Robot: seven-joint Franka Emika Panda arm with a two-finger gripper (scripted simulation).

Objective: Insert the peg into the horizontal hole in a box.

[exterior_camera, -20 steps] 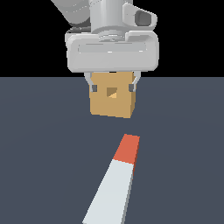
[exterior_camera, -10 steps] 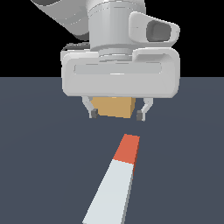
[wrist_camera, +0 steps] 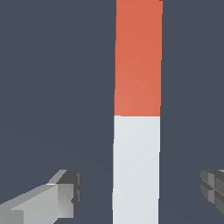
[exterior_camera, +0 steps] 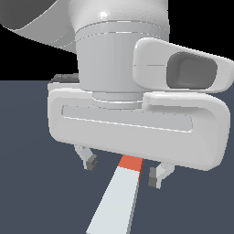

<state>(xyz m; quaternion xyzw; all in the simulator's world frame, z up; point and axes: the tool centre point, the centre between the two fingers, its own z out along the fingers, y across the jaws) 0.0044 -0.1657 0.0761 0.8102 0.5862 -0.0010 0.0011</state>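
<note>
A dark slate tabletop (exterior_camera: 27, 192) carries the peg (exterior_camera: 119, 196), lying flat between the spread fingers of the tool (exterior_camera: 123, 170), untouched. The approach-to-grasp step is judged in hand: descent, then closure on the pale shaft, is called for. The box is hidden

No text, labels, brands, numbers or signs can be read in either view; every surface shown is plain and unmarked.
</note>
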